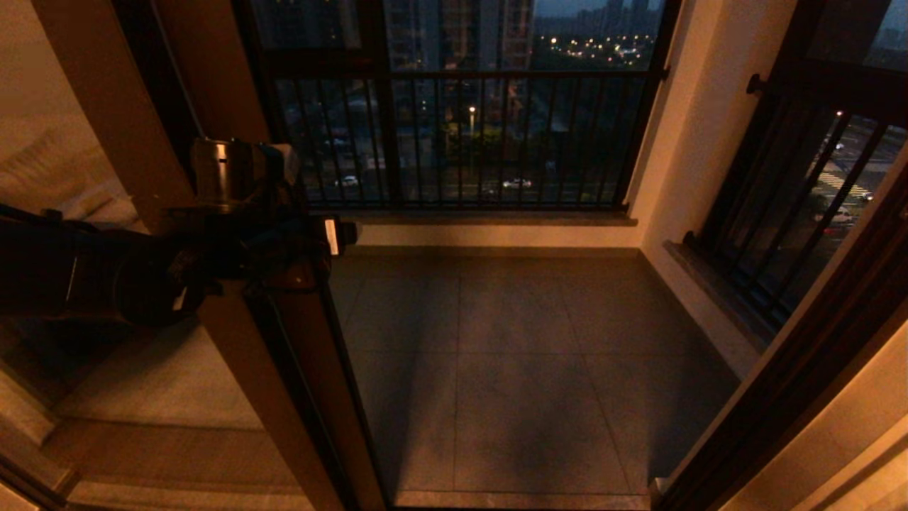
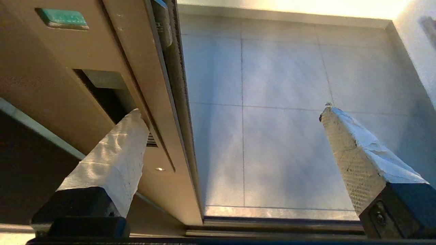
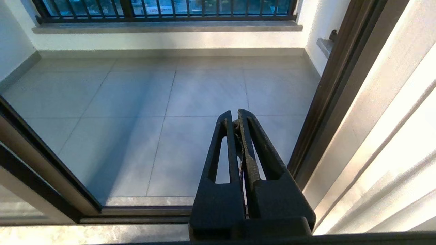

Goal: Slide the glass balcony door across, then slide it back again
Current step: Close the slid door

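Standing at the left of the doorway: glass balcony door (image 1: 284, 397), brown stile running from upper left down to the threshold, opening to its right clear onto the tiled balcony floor (image 1: 525, 355). Left end effector (image 2: 235, 112): fingers spread wide, one taped fingertip (image 2: 115, 149) at the recessed handle pocket (image 2: 102, 92) in the stile, the other over the floor. Right end effector (image 3: 235, 117): fingers pressed together, empty, hanging over the floor near the right door frame (image 3: 327, 102).
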